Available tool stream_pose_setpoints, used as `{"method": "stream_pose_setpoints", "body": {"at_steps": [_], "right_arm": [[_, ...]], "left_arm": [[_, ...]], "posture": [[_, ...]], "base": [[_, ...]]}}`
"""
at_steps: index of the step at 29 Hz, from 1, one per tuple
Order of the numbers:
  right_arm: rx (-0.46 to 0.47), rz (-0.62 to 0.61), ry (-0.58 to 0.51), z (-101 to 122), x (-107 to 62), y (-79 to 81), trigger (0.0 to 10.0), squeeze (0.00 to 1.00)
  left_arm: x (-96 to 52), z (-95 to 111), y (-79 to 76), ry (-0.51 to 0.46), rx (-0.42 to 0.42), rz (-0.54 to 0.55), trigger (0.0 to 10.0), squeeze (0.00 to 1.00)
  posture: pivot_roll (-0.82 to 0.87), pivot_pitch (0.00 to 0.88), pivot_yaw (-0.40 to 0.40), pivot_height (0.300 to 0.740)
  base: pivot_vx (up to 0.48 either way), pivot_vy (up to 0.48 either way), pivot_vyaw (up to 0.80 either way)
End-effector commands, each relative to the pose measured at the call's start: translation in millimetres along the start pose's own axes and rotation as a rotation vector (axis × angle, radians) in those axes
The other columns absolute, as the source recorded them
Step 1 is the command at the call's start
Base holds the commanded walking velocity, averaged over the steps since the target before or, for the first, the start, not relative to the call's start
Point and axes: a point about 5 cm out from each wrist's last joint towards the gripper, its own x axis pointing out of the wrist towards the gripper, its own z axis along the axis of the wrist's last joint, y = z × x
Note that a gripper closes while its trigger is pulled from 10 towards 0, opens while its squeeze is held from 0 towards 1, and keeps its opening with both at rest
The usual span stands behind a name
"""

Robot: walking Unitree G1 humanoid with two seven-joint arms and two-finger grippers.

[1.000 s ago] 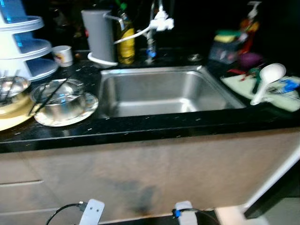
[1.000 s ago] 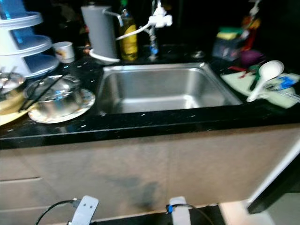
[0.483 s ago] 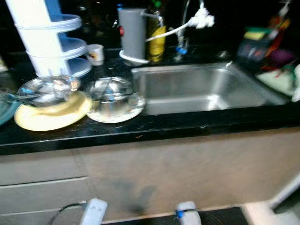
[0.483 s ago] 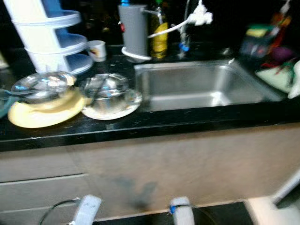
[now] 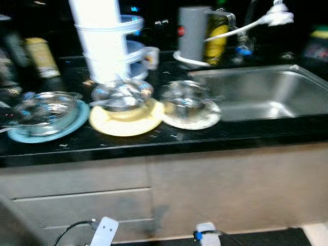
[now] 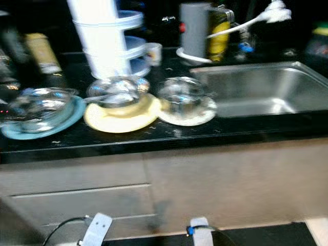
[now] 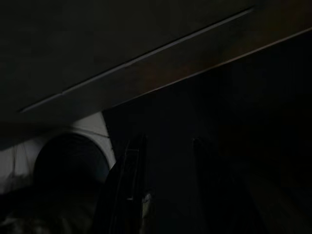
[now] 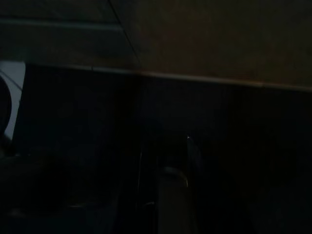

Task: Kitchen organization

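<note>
Three dish sets stand in a row on the black counter. At the left, a steel bowl rests on a blue plate. In the middle a steel bowl sits on a yellow plate. Beside the sink, a shiny bowl stands on a white plate. The steel sink lies at the right. Both arms hang idle below the counter front, the left arm and the right arm. My left gripper shows dimly with its fingers apart and nothing between them. My right gripper is in deep shade.
A white and blue tiered rack stands behind the plates, with a small cup next to it. A grey jug, a yellow bottle and a white tap stand behind the sink. Beige drawer fronts are below.
The camera has swung to the left: the sink has slid to the right edge, the cutting board and ladle have left the view, and the blue plate with its bowl has come in.
</note>
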Motion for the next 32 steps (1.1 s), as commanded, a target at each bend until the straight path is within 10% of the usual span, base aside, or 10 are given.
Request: {"method": "stream_pose_setpoints", "body": {"at_steps": [1,14,32], "right_arm": [[0.015,-0.001,0.026,-8.7,-2.1,1.6,10.0,0.00],[0.018,-0.004,0.028,-9.6,-2.5,0.6,10.0,0.00],[0.017,0.002,0.016,-7.2,-1.8,1.6,10.0,0.00]], "left_arm": [[-2.8,-10.4,-1.7,0.045,0.013,-0.006,10.0,0.00],[-1.5,-7.7,-0.5,0.035,0.015,0.012,10.0,0.00],[-1.3,-5.9,8.7,0.011,-0.054,0.073,10.0,0.00]], "posture": [[-0.03,0.114,-0.015,0.740],[-0.03,0.119,-0.014,0.740],[-0.03,0.119,-0.019,0.740]], "base": [[0.000,-0.480,0.00],[0.000,-0.474,0.00],[0.000,0.000,0.00]]}}
